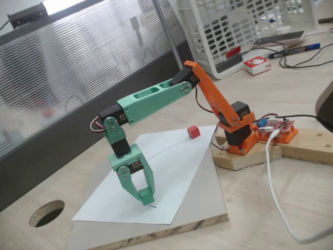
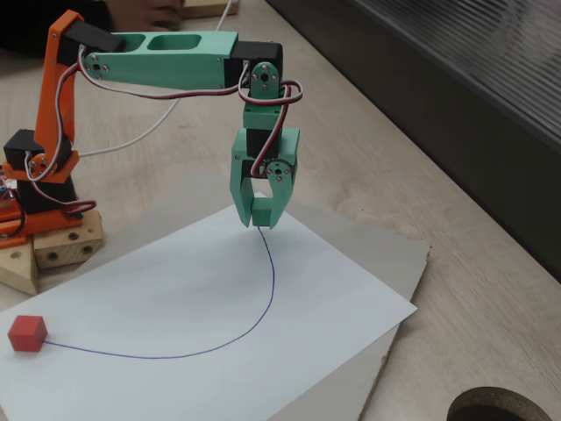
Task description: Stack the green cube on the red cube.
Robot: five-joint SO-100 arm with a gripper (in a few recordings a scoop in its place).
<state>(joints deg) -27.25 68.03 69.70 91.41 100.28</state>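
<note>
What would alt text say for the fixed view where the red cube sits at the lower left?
A green and orange robot arm reaches over a white sheet of paper, its gripper pointing down and closed on a small green cube at one end of a curved blue pen line. A small red cube sits at the line's other end.

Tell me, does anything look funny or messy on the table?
Nothing looks spilled or broken. The gripper grips the green cube just above the white paper. The red cube sits alone at the far end of a curved pen line, flat on the paper.
</note>
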